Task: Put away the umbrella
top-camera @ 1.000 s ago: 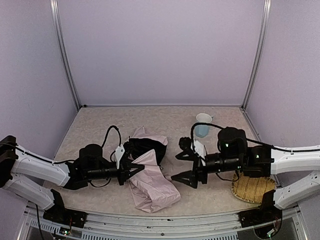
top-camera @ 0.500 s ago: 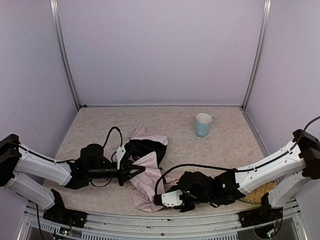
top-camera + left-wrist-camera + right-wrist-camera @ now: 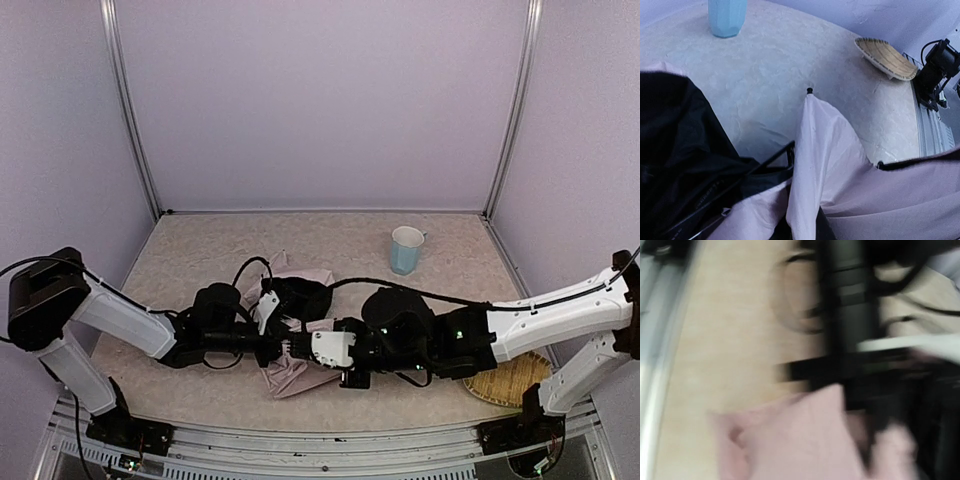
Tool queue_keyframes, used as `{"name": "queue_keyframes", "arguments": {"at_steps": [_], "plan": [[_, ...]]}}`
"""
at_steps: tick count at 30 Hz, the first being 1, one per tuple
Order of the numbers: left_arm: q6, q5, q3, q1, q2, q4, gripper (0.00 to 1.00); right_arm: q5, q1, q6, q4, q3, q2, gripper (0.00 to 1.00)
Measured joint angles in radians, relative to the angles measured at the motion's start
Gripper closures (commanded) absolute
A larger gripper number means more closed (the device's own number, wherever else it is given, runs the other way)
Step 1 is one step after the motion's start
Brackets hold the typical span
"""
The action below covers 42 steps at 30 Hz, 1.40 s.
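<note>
At the middle of the bench (image 3: 200,250), the right pincer (image 3: 296,350) has swung over and pressed together at the umbrella (image 3: 283,380), beside the left pincer (image 3: 272,345), whose grip I cannot tell, so gathering the fabric looks under way.

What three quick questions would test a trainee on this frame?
1. True or false: the light-blue faceted cup stands upright, apart from the pale pink folding umbrella.
2. Where is the round woven bamboo tray? A: at the near right; B: under the umbrella; C: against the far wall.
3. What colour is the umbrella's inner lining?
Key: 1 true; 2 A; 3 black.
</note>
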Motion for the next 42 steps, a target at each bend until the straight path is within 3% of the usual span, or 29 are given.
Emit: {"name": "queue_keyframes", "arguments": {"at_steps": [8,10,14,17,21,26,30,33,42], "plan": [[-0.085,0.084,0.029,0.016,0.229,0.159,0.92,-0.126,-0.225,0.076,0.091,0.045,0.109,1.0],[-0.099,0.11,0.06,0.031,0.27,0.18,0.88,-0.159,-0.25,0.096,0.113,0.054,0.132,1.0],[-0.122,0.158,0.104,0.06,0.301,0.177,0.52,-0.227,-0.264,0.135,0.125,0.061,0.128,1.0],[-0.13,0.175,0.112,0.068,0.271,0.131,0.33,-0.264,-0.264,0.17,0.125,0.051,0.093,1.0],[-0.102,0.139,0.126,0.071,0.117,-0.036,0.14,-0.286,-0.264,0.219,0.127,-0.026,-0.018,1.0],[-0.04,0.081,0.198,0.09,-0.083,-0.201,0.02,-0.301,-0.264,0.25,0.121,-0.082,-0.075,1.0],[-0.011,0.017,0.221,0.121,-0.207,-0.267,0.01,-0.315,-0.257,0.262,0.097,-0.086,-0.075,1.0],[-0.014,-0.045,0.22,0.166,-0.205,-0.293,0.02,-0.321,-0.243,0.263,0.078,-0.086,-0.075,1.0],[-0.053,-0.119,0.243,0.209,0.197,-0.34,0.26,-0.358,-0.209,0.264,0.039,-0.052,-0.072,1.0]]}}
